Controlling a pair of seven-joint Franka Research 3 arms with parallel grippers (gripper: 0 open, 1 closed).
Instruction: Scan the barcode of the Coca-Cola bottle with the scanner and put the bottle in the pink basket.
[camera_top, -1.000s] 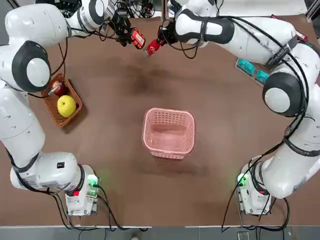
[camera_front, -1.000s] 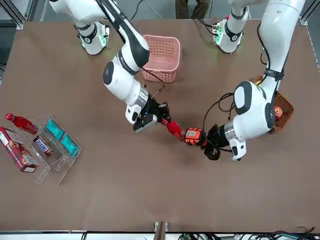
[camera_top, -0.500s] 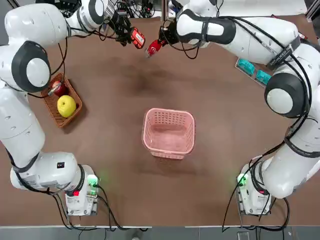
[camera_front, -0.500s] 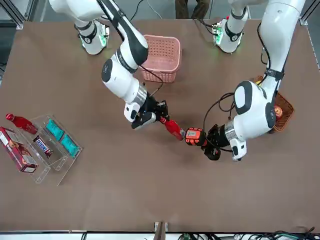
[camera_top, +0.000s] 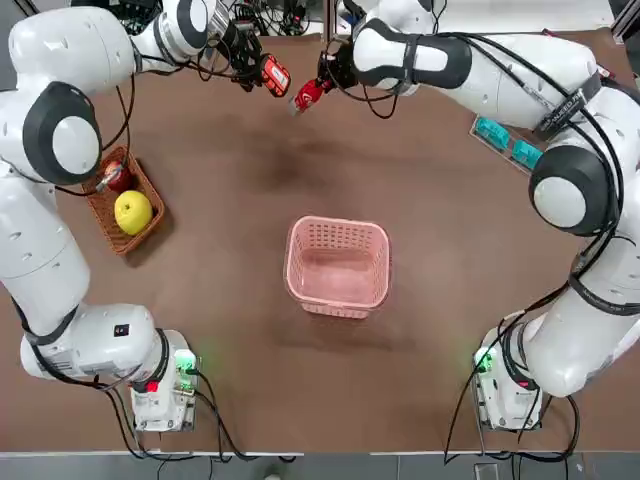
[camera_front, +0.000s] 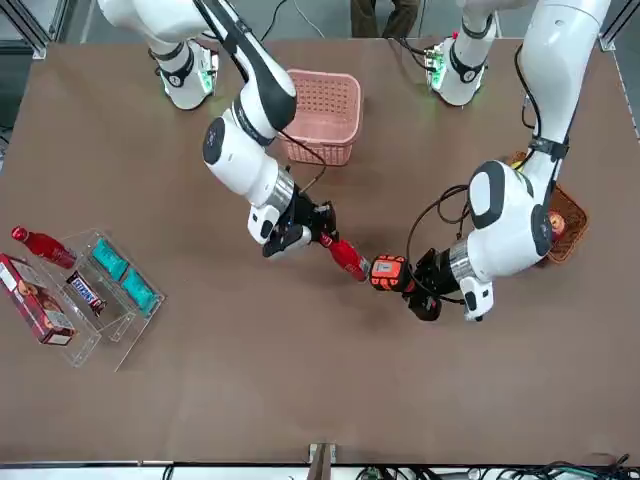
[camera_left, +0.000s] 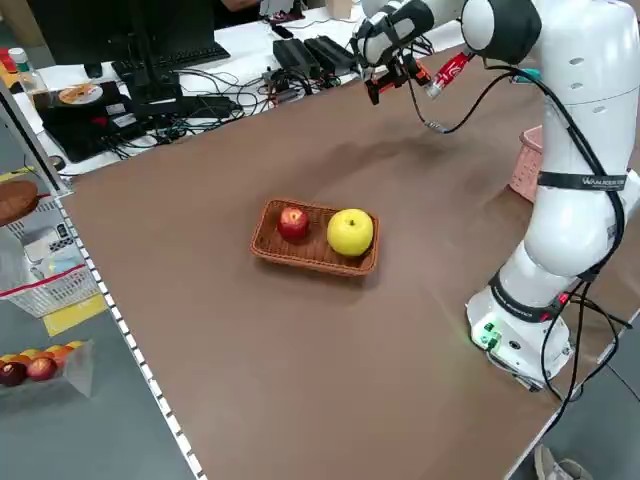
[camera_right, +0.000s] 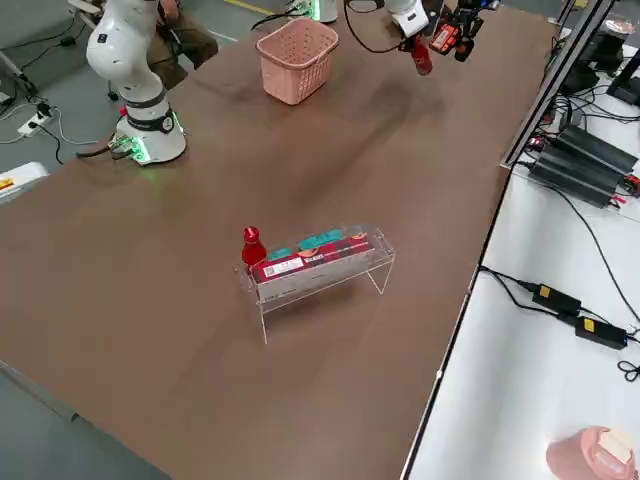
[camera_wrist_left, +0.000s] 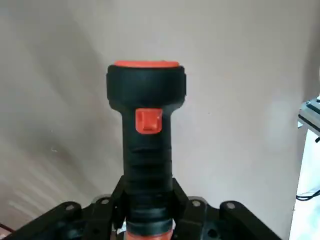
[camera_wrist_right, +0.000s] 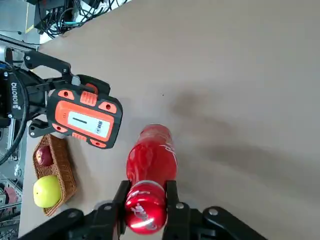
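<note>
Two hands loaded, both at the far part of the worktop (camera_top: 240, 400). Nearest of the task items: pink basket (camera_top: 338, 265), mid-worktop, upright, nothing in it. Left and slightly farther: wicker basket (camera_top: 155, 232) with a red apple (camera_left: 293, 223) and a yellow fruit (camera_top: 133, 212). Far right: clear rack (camera_front: 100, 345) with teal packets (camera_top: 492, 132), a red box (camera_front: 35, 305) and another red bottle (camera_right: 254, 248).

Far, left of centre: left hand (camera_wrist_left: 149, 189), pinching the scanner (camera_wrist_left: 148, 90) by its handle. Just right of it: right hand (camera_wrist_right: 148, 192), pinching the Coca-Cola bottle (camera_wrist_right: 152, 162), held tilted. Bottle and scanner very near each other; can't tell if touching.

Step in hand: scanning, by the look of it. No read result visible. Next move: get the barcode squarely facing the scanner window, maybe rolling the bottle a bit, trigger the read, then right hand brings the bottle nearer, over the pink basket, and lets go low. Risk: the two bump, or the fingers cover the code.
</note>
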